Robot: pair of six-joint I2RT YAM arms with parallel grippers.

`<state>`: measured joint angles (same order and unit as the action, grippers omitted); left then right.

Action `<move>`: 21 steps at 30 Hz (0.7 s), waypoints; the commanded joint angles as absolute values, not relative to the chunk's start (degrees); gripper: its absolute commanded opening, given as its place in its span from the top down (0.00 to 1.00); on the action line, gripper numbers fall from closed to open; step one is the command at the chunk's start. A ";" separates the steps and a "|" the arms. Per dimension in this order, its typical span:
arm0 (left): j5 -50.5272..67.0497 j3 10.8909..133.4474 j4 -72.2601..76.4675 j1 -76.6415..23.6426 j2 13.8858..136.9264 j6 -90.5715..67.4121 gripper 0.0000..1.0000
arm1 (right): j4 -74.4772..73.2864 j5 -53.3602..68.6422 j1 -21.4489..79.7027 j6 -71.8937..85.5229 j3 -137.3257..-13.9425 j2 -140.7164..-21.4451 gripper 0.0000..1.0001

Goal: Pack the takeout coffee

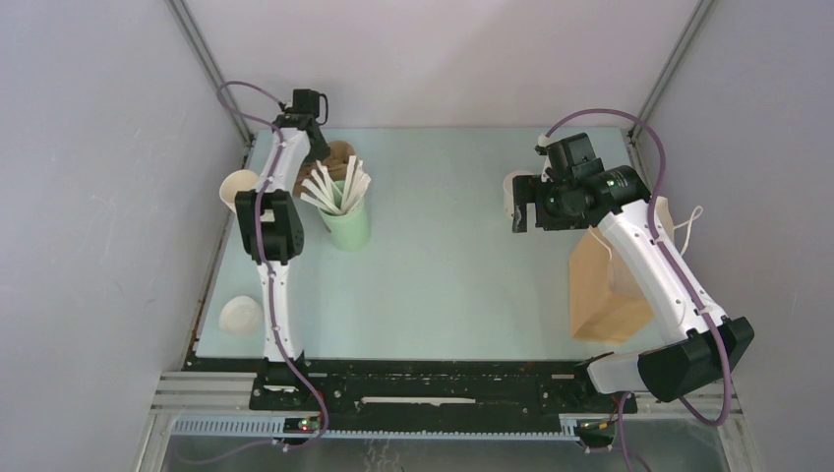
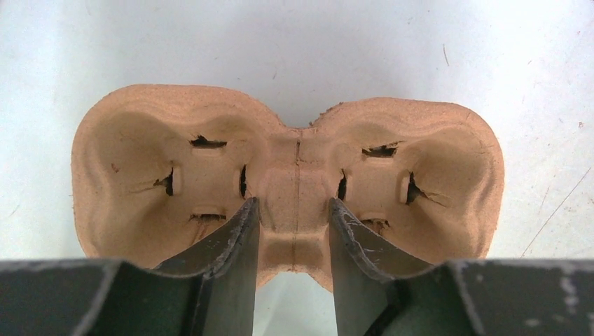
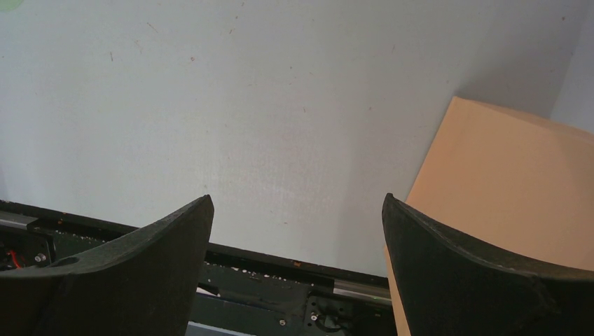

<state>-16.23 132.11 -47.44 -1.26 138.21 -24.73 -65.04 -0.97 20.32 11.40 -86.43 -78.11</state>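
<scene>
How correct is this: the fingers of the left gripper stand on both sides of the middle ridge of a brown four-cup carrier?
One error: the left wrist view shows a two-cup carrier, not four-cup. The fingers of the left gripper do stand on both sides of its middle ridge.

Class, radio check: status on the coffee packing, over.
Right fingers open, empty. Left fingers astride centre ridge of cup carrier, grip unconfirmed. Paper cup on table beside right fingers, unpacked. Paper bag close by, no obstruction seen.
</scene>
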 commanded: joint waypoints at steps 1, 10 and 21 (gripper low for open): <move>-20.60 130.28 -42.81 -1.21 128.25 -22.84 0.80 | -64.73 -0.80 19.95 11.34 -88.86 -77.96 0.01; -13.79 129.42 -39.36 1.34 125.63 -30.13 0.83 | -64.62 -0.99 19.95 11.24 -88.27 -77.48 0.01; -7.23 122.43 -36.85 2.08 125.04 -31.17 0.94 | -64.52 -0.66 20.19 11.26 -88.42 -77.68 0.01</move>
<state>-14.66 132.35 -45.58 0.08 130.89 -26.81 -65.01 -0.97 20.32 11.38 -86.43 -78.11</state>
